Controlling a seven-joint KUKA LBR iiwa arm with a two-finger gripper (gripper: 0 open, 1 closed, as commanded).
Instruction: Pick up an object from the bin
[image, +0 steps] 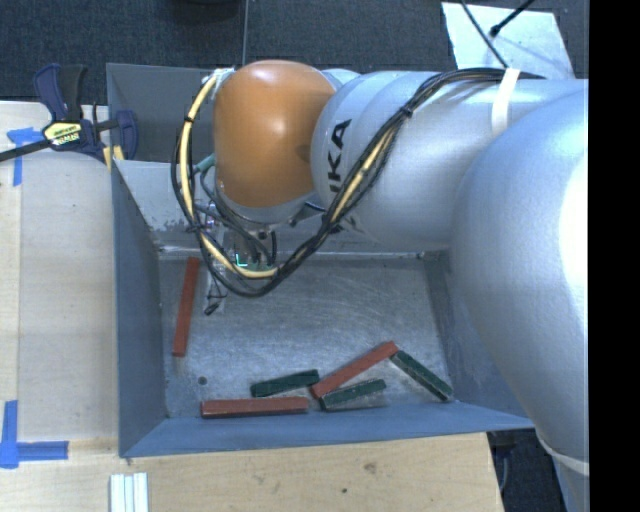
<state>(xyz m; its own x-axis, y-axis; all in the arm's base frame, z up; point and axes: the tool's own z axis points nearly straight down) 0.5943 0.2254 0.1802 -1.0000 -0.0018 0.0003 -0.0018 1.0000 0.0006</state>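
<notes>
Orange wrist cover (265, 130) hangs near leftmost red-brown stick (184, 305)

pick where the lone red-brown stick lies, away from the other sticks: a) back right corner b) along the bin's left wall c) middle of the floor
b: the red-brown stick lies along the left wall, while the other sticks cluster by the front wall.

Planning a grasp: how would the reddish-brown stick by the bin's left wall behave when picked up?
The reddish-brown stick looks straight and flat, so probably stiff and unlikely to roll. Its thinness suggests little weight. Close to the left wall, it may pivot if nudged.
</notes>
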